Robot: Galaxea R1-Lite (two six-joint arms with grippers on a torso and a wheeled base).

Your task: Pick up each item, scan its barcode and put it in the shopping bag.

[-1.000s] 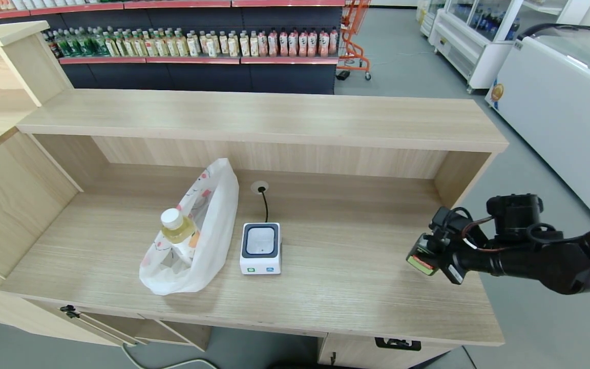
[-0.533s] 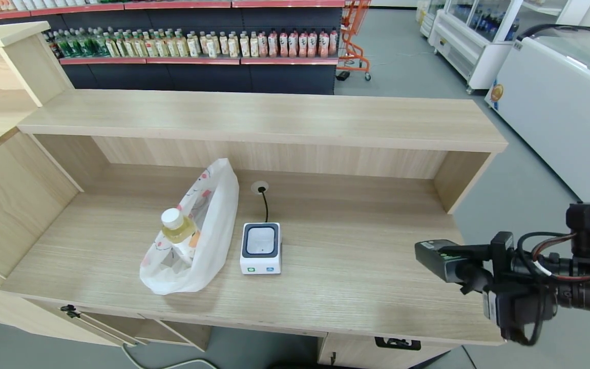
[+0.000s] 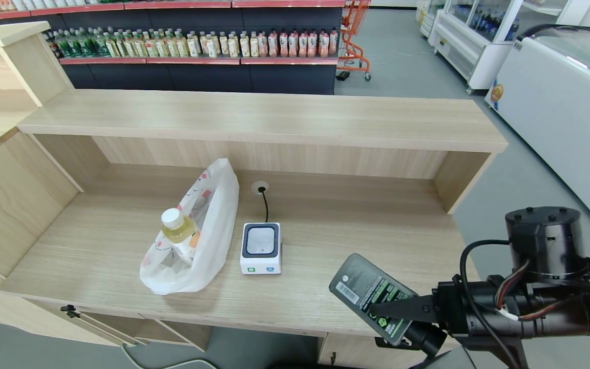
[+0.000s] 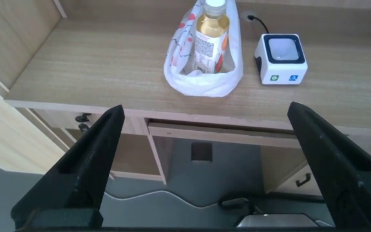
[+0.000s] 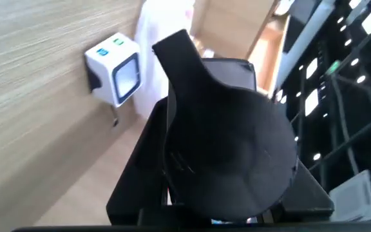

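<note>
Gripping the dark packet (image 3: 364, 287) in my right gripper (image 3: 401, 309), right of the scanner (image 3: 260, 247), I must next present its barcode (image 3: 347, 293).

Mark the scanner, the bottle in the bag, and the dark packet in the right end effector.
scanner (image 3: 260, 242), head view, scan window.
bottle (image 3: 177, 232), head view, yellow shoulder below cap.
dark packet (image 3: 367, 290), head view, printed face beside barcode.

Item: dark flat packet (image 3: 364, 289), barcode label up, tilted, clamped in right end effector (image 3: 392, 312) over desk (image 3: 356, 246) front edge | white shopping bag (image 3: 218, 215), open, on desk | bottle (image 3: 177, 233), yellow drink, white cap, upright inside bag | scanner (image 3: 260, 247), white cube, just beside bag
</note>
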